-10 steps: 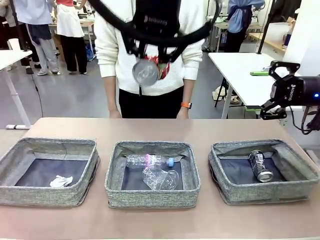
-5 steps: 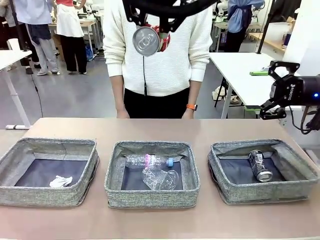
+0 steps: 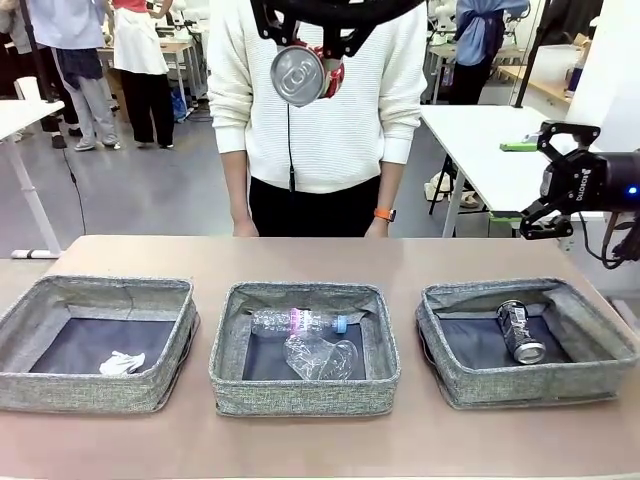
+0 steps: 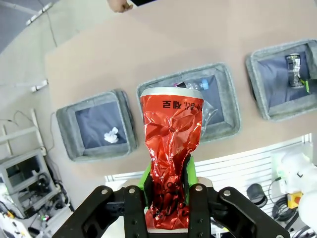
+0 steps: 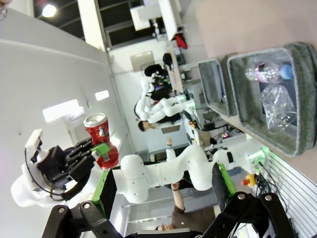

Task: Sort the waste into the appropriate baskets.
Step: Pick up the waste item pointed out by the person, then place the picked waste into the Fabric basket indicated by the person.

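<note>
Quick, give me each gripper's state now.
Left gripper: shut on the crushed red can, held high.
Right gripper: open, holding nothing.

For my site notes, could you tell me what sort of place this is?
Probably a robotics lab: white tables behind the person, an equipment rack beside the table, and another white robot arm farther off.

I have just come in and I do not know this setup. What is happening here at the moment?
The robot is sorting waste into three grey baskets. Its left gripper is shut on a crushed red can, held high above the table. The right gripper hangs open to the side. A paper ball, a bottle with a plastic cup, and a dark can already lie in separate baskets. A person stands watching.
</note>
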Controlling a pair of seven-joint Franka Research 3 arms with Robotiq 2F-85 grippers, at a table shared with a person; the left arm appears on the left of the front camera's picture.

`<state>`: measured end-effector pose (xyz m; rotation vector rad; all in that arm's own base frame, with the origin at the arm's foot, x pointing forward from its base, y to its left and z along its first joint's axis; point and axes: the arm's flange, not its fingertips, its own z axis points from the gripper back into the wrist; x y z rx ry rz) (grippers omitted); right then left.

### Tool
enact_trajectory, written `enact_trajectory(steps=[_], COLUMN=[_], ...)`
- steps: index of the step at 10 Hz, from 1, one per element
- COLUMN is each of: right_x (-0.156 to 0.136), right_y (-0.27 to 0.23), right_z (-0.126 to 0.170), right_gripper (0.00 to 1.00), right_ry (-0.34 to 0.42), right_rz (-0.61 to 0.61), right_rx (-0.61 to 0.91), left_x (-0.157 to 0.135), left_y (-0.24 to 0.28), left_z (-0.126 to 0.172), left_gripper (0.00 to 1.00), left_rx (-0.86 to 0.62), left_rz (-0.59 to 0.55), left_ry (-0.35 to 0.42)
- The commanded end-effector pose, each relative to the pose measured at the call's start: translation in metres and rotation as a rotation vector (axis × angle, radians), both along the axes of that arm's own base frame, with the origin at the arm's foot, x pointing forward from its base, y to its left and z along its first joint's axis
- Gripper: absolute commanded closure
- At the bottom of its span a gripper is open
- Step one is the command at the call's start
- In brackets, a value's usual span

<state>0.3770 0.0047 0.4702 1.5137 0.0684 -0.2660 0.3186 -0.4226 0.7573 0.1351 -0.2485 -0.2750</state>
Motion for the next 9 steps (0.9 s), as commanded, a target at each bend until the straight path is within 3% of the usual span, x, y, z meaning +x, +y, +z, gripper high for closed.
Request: enact_trajectory(steps=[1,9], right_x=[0.0005,0.0005], right_y=[-0.0016,-0.0016], right_z=[0.0015,0.0015], right_gripper=[0.0,0.0], right_ry=[-0.016,-0.016], right_rz=[0.01,0.01], right_rx=[0.004,0.004], left_x=[-0.0031,-0.0031], left_y=[0.0018,0.0018], left_z=[0.0012,0.0012], left_gripper=[0.74,0.74], left_rx=[0.005,0.005], left_rz=[0.002,0.002], left_ry=[-0.008,-0.008])
